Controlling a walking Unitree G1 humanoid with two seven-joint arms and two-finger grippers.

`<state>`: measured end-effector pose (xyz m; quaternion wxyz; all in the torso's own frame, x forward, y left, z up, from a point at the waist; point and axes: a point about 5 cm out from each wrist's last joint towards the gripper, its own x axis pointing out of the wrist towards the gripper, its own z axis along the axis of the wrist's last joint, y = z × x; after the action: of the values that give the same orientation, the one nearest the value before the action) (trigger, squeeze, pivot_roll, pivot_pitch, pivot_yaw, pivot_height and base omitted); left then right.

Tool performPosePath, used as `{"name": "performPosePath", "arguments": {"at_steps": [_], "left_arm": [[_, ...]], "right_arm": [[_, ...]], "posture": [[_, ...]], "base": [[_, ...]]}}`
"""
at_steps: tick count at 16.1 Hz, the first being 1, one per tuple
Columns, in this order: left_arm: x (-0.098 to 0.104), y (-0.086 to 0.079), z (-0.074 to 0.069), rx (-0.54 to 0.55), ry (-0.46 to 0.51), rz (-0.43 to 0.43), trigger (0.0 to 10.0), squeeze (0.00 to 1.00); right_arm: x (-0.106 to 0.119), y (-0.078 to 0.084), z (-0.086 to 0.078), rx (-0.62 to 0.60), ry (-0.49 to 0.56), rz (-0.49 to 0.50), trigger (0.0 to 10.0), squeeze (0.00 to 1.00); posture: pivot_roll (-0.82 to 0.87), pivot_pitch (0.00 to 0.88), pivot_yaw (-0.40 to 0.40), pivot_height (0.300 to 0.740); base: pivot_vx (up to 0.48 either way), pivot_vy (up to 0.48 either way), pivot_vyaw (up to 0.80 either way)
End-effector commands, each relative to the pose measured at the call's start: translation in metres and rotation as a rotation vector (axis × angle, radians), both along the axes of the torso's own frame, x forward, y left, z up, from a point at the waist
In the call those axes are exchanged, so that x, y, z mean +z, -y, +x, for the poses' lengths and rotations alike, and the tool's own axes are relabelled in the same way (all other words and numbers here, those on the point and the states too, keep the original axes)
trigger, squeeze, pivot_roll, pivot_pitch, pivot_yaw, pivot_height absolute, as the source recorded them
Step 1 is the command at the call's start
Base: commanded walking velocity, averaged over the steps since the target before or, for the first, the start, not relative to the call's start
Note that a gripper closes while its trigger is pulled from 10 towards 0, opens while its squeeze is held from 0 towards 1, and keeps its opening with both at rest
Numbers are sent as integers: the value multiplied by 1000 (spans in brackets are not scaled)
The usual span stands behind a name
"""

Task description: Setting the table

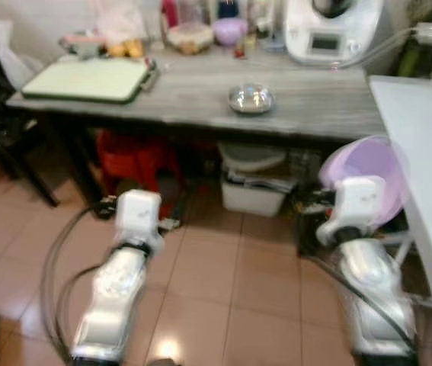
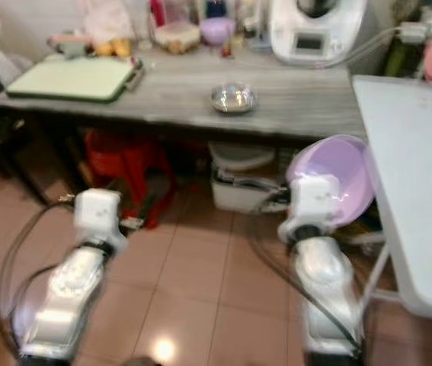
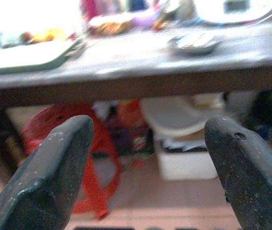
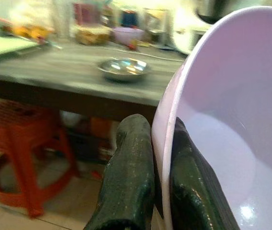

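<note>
Right gripper point(image 4: 157, 191) is nearest, jaws pinching the rim of a lilac plastic bowl point(image 2: 337, 179) — one finger outside, one inside the wall. The bowl is held on edge, tilted, its open side facing the robot, above table height and just beside the near corner of the white table point(image 2: 406, 175) on the right.

Left gripper point(image 3: 147, 167) is up in front of the robot over the tiled floor point(image 1: 223, 290), jaws spread wide, holding nothing; it points at the underside of the grey table point(image 1: 200, 99).

Under the grey table: a red plastic stool point(image 1: 136, 164) on the left, a white tub point(image 1: 255, 187) to its right.

On the grey table, a small steel bowl point(image 1: 251, 98) sits near the front edge, right of centre, well apart from everything else. A pale green cutting board point(image 1: 90, 79) lies flat at the left end.

Along the back — a pink-purple bowl point(image 1: 230, 30), jars and bottles too blurred to tell, and a white kitchen appliance point(image 1: 330, 30) at the right end.
</note>
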<state>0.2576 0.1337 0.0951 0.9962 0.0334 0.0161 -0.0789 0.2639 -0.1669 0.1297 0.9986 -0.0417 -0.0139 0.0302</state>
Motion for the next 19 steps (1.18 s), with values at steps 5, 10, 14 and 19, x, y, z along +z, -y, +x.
{"name": "performPosePath", "arguments": {"at_steps": [5, 10, 14, 19], "left_arm": [[4, 13, 2, -95, -13, -76, 10000, 0], [4, 18, -2, -156, -23, -68, 10000, 0], [5, 20, -3, -179, -15, -61, 10000, 0], [7, 18, 1, -159, -4, -55, 10000, 0]], "right_arm": [[9, 13, 3, -45, 41, -9, 10000, 0], [12, 7, 5, -17, 59, -3, 10000, 0], [19, 6, 12, -8, 84, -3, 10000, 0], [33, -4, 23, 88, 151, -78, 10000, 0]], "posture": [[-40, 0, 47, 740], [-39, 0, 51, 740], [-38, 0, 54, 740], [-38, 0, 55, 740]], "base": [[452, 0, 0], [480, 0, 0], [480, 0, 0], [480, 0, 0]]}}
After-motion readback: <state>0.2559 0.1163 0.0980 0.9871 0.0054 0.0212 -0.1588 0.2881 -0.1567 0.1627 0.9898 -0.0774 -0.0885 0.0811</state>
